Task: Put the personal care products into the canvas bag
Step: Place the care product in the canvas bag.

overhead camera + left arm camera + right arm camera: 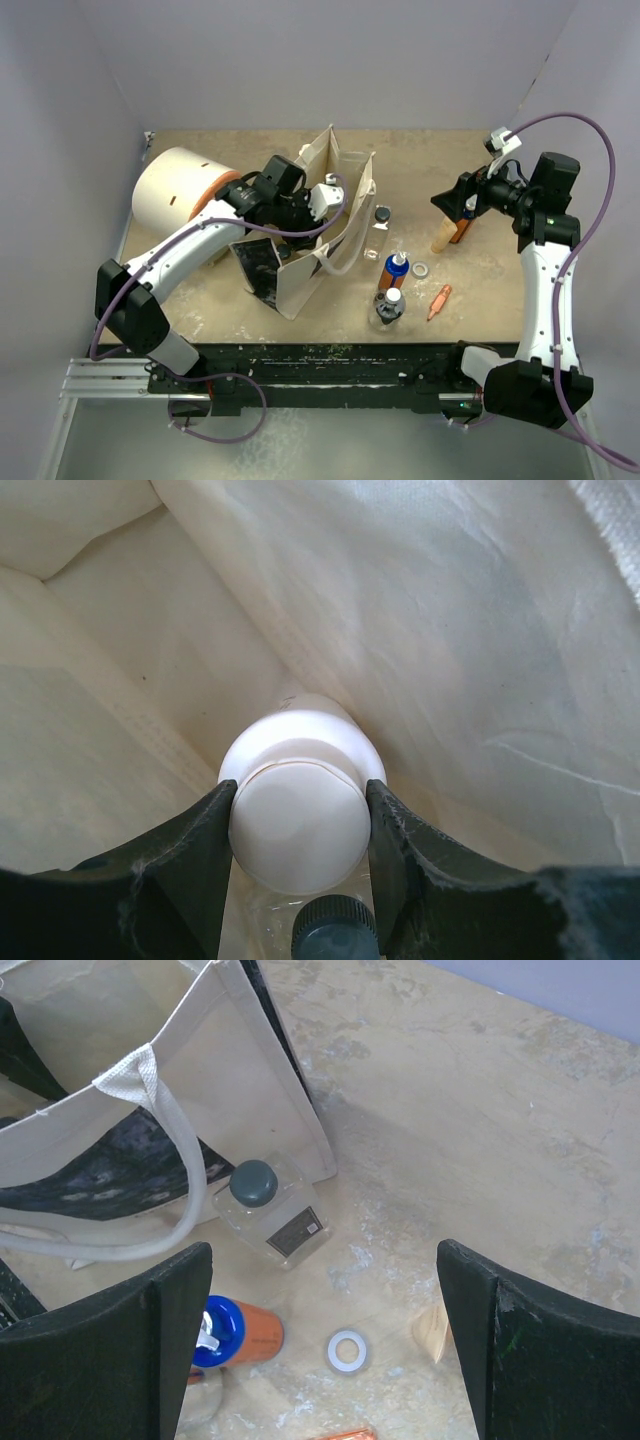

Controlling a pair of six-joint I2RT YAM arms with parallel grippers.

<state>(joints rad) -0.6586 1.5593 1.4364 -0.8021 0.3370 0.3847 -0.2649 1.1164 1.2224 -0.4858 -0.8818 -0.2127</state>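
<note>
Only the left wrist view showed the left end effector (300,825) clamped on a white bottle (295,745) inside the bag (300,285); from above the bottle was hidden. A clear bottle (270,1210) sat on the table (480,1110) just beside the bag. The right end effector (322,1260) gaped wide, empty.

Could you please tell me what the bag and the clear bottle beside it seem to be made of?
The bag: cream woven fabric, likely canvas, matte; stitched seams and soft creases show. The clear bottle: transparent, glossy, probably plastic though possibly glass; the table shows through it.
</note>
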